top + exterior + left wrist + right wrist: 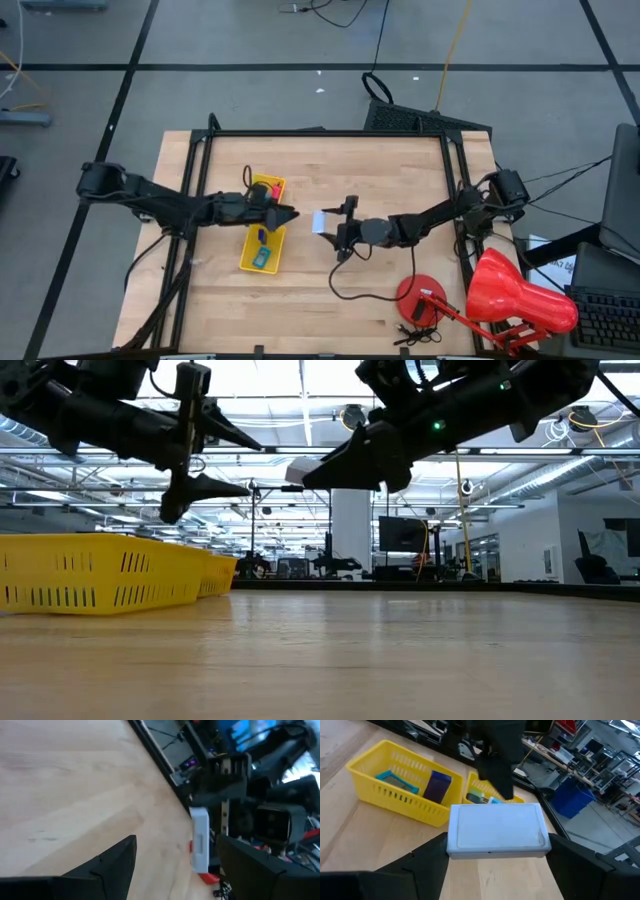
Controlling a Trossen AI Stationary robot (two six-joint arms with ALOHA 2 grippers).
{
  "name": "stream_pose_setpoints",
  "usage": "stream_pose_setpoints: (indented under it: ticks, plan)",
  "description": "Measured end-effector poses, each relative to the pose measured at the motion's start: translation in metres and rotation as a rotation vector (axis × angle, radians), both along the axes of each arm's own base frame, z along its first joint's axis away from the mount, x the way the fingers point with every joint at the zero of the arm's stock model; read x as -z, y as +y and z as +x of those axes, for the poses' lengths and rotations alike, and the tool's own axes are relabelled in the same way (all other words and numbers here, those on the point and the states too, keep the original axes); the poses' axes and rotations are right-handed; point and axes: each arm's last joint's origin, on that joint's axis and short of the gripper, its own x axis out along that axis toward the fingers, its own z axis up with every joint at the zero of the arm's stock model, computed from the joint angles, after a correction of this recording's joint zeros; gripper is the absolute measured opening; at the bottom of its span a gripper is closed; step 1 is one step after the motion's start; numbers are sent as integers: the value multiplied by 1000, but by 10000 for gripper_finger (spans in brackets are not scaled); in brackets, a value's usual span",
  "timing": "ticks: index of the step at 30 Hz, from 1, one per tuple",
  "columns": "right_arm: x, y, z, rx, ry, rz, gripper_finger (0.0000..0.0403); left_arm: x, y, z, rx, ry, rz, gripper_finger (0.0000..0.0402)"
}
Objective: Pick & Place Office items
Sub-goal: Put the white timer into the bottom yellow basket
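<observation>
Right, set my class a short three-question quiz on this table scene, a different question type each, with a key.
1. True or false: the right end effector holds the white block clear of the table.
2. Which end effector hangs over the yellow tray? A: left. B: right.
3. Fill in: the left end effector is ____ (open/shut), with nothing between its fingers.
Key: 1 true; 2 A; 3 open.
</observation>
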Motion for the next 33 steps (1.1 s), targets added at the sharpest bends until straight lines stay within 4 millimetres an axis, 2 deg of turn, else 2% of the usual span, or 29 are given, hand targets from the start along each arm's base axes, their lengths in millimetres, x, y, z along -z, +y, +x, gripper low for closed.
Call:
stream_pose_setpoints:
  ticks: [9, 20, 28, 33]
  plan:
    - [0, -2, 0, 3, 3, 1, 288, 16, -9, 18, 55, -39, 39, 273]
    - [0, -2, 0, 3, 4, 3, 288, 0, -20, 61, 196, -69, 144, 273]
    - [1, -2, 0, 3, 15, 1, 288, -1, -20, 65, 201, -36, 145, 271]
    - [1, -1, 0, 3, 14, 1, 288, -1, -19, 65, 199, -33, 150, 225]
